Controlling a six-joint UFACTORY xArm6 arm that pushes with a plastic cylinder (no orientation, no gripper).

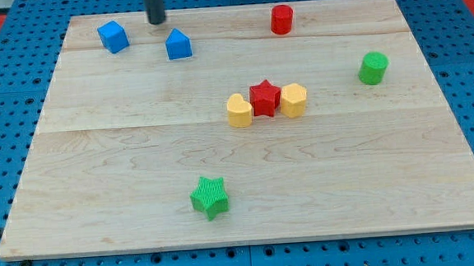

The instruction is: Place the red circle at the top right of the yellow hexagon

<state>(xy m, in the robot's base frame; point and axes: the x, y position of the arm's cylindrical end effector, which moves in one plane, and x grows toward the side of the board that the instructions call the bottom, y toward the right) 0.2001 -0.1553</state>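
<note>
The red circle (pixel 281 20) stands near the view's top, right of centre. The yellow hexagon (pixel 293 100) sits near the board's middle, touching the right side of a red star (pixel 264 97). A yellow heart (pixel 239 111) touches the star's left side. The red circle is well above the hexagon and slightly to its left. My tip (pixel 157 21) is at the view's top left, between a blue cube (pixel 113 37) and a blue pentagon-like block (pixel 179 44), far left of the red circle.
A green cylinder (pixel 372 68) stands at the view's right. A green star (pixel 210 197) lies near the view's bottom, left of centre. The wooden board (pixel 99 174) rests on a blue pegboard surface.
</note>
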